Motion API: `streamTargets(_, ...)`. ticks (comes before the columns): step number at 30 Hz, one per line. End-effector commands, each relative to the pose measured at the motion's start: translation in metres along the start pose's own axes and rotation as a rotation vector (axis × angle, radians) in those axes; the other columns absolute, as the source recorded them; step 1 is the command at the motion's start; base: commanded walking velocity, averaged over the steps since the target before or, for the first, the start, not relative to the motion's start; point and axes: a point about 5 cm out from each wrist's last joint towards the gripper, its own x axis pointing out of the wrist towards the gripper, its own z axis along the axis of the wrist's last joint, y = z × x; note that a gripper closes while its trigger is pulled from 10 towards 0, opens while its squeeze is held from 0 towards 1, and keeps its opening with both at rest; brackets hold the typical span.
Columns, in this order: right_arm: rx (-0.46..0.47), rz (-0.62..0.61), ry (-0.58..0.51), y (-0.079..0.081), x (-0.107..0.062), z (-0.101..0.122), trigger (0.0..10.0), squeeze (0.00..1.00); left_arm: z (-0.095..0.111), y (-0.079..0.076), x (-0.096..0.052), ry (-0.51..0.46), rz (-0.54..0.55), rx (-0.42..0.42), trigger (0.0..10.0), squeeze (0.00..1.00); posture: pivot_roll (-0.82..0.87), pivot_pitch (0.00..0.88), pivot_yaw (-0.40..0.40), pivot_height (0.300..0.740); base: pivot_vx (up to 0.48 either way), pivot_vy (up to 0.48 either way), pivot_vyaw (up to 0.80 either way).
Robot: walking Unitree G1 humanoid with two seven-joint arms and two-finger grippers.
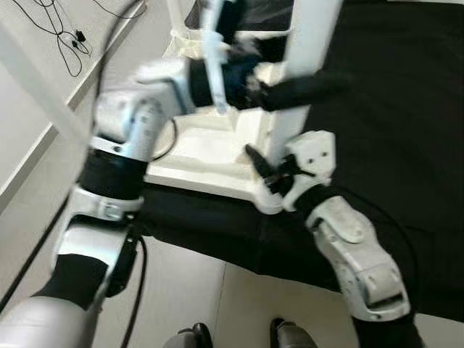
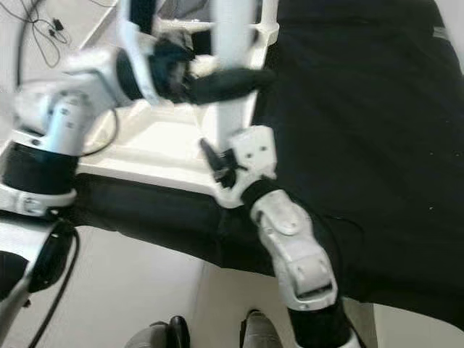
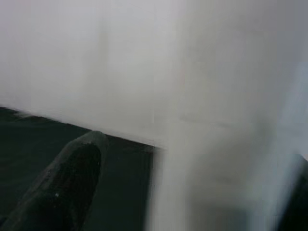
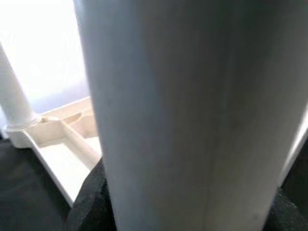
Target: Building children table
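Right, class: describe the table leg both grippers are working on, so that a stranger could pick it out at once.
Find the black cloth, then the upturned white tabletop lying on it. At its near corner stands the table leg, a tall white post. Unlike the other leg, the left gripper and right gripper are both at it.

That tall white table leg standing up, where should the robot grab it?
Grab the table leg around its straight round shaft, coming from the side. It stands upright in the corner of the upturned white tabletop, so a sideways pinch fits best.
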Motion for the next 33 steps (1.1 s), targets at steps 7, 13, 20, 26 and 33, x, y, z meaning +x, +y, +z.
streamTargets(7,0.065,0.082,0.079,0.017,0.002,-0.016,10.0,0.00,-0.004,0.011,0.012,0.043,0.093,0.034,10.0,0.00,-0.05,0.230,0.076,0.740,0.000,0.000,0.00)
streamTargets(13,0.063,0.080,0.082,0.016,0.002,-0.017,10.0,0.00,-0.004,0.016,0.012,0.058,0.170,0.048,0.0,0.00,-0.05,0.230,0.076,0.740,0.000,0.000,0.00)
streamTargets(20,0.061,0.084,0.085,0.016,0.002,-0.018,10.0,0.00,-0.004,0.012,0.017,0.061,0.161,0.044,0.0,0.00,-0.05,0.232,0.074,0.740,0.000,0.000,0.00)
streamTargets(26,0.039,0.116,0.088,0.011,0.003,-0.017,10.0,0.00,-0.002,0.001,0.024,0.045,0.103,0.049,0.0,0.00,-0.05,0.233,0.070,0.740,0.000,0.000,0.00)
streamTargets(33,-0.047,0.460,0.074,0.001,0.006,-0.007,10.0,1.00,-0.006,-0.024,0.032,0.036,-0.060,0.066,1.3,0.00,-0.05,0.226,0.071,0.740,0.000,0.000,0.00)
